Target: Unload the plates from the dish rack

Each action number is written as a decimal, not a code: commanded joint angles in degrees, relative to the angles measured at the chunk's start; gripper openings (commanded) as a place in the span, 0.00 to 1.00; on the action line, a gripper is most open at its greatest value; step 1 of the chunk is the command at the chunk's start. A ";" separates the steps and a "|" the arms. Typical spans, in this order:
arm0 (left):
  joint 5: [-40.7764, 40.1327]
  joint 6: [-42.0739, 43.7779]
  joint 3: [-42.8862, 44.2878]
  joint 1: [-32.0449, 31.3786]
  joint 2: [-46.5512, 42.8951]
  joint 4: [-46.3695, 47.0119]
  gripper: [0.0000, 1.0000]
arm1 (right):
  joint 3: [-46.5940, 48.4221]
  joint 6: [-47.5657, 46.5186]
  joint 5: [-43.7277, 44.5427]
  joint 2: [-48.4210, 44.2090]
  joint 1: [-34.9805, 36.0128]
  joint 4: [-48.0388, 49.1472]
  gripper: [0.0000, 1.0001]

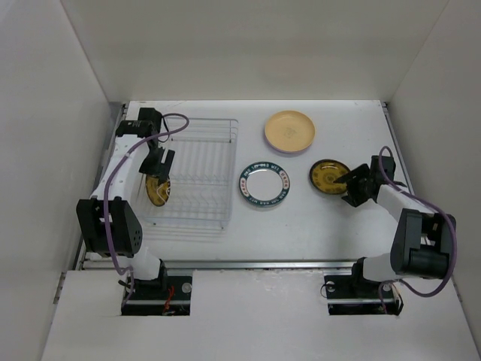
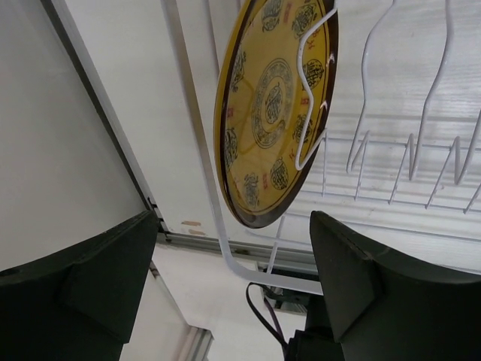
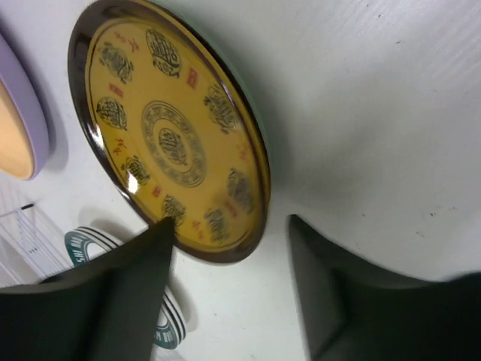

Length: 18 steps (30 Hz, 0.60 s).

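White desk (image 1: 331, 226), my left pincer (image 2: 233, 233) gapes at the upright gold plate (image 2: 274, 113), wire-propped at nine o'clock in the rack (image 1: 197, 162), ready to pinch; my right pincer (image 3: 231, 226) hangs open.

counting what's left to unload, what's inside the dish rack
One brown-gold plate stands on edge at the dish rack's left end; other slots look empty. The left arm hides part of that side.
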 commanded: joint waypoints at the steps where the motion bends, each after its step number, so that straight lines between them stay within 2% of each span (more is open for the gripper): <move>1: 0.01 0.50 -0.77 0.08 -0.74 0.17 0.80 | 1.25 -3.15 -1.65 -0.49 -0.20 3.03 0.74; 4: 0.01 0.50 -0.25 0.08 -0.74 0.17 0.80 | 1.25 -4.21 -1.65 -0.49 -0.20 1.80 0.83; 7: 0.01 0.50 -0.25 0.08 -0.12 -0.36 0.80 | 0.03 -4.73 -2.35 -1.97 -0.20 1.10 0.85; 9: 0.01 0.50 -0.86 0.08 -0.12 -0.36 0.76 | 0.02 -4.74 -2.88 -3.12 -0.20 0.57 0.85; 11: 0.01 0.50 -1.39 0.08 0.40 0.17 0.69 | -0.50 -4.74 -2.88 -5.31 -0.20 0.57 0.85; 12: 0.01 0.50 -1.39 0.08 1.19 0.17 0.60 | -0.50 -4.74 -2.88 -6.10 -0.20 0.57 0.85; 18: 0.01 1.02 -2.00 0.08 3.74 1.39 0.33 | 0.11 -5.26 -2.88 -10.07 -0.20 0.05 0.85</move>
